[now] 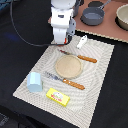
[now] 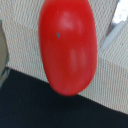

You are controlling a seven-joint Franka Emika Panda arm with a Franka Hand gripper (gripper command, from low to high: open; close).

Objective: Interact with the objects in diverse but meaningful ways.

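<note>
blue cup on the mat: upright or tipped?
Tipped. The pale blue cup lies on its side on the placemat, near the yellow packet.

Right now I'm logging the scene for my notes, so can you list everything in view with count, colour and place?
tomato: one, red, fills the wrist view, over the mat's edge; mostly hidden in the exterior view
placemat: one, pale woven, on the dark table
plate: one, beige, round, mid-mat
knife: one, wooden handle, just beyond the plate
fork: one, wooden handle, on the plate's near side
cup: one, pale blue, mat's exterior-view left corner
packet: one, yellow, flat, near edge of the mat
small piece: one, white, far edge of the mat
frying pan: one, dark grey, on the brown board behind
bowl: one, beige, board's right end
robot arm: one, white, over the mat's far edge; pincer state unclear
</note>
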